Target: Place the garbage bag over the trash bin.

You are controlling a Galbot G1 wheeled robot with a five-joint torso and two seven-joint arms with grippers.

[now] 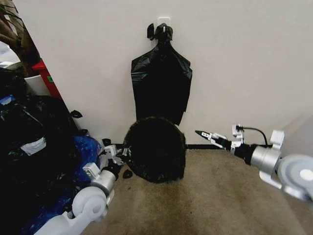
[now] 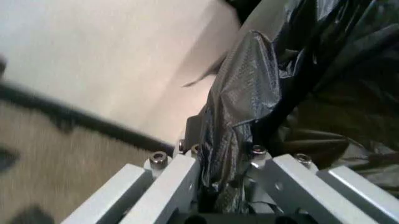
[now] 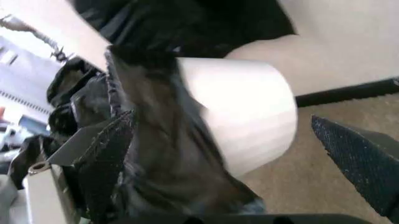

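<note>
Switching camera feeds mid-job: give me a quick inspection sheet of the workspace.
Surface: beige carpet, small black scraps on it.
Job's things: garbage bag drawn over the trash bin; part of the white wall is uncovered.
Clutter: heap of black bags at left; knotted bunch of bags hanging on the wall.
Grippers: left gripper shut on the bag's edge; right gripper open, apart from the bag.
Cables: black cable on the right wrist.
Surroundings: white wall, dark baseboard.
</note>
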